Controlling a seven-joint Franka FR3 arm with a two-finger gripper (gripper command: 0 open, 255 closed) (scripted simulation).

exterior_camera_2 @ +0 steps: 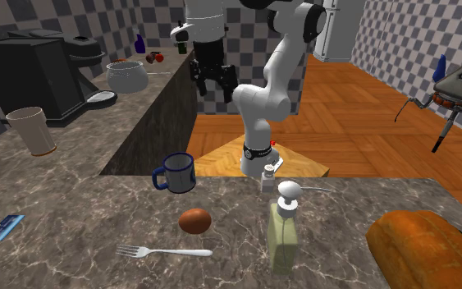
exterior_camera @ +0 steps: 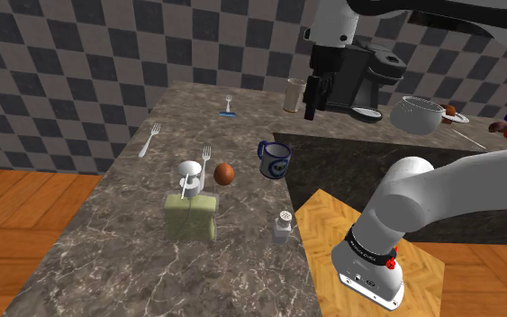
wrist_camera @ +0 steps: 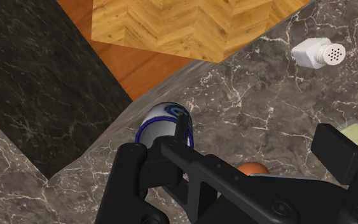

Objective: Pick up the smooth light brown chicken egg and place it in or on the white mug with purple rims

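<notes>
Hiding behind the pincer [wrist_camera: 231,151], the egg [wrist_camera: 254,168] barely shows.

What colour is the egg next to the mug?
The egg is reddish brown, plain with no spots. It shows best in the second exterior view.

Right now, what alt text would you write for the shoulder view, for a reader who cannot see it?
A brown egg lies on a marbled counter beside a white mug with dark rims, while the black gripper hangs high near a coffee machine. A soap dispenser, a shaker and forks share the counter.
</notes>
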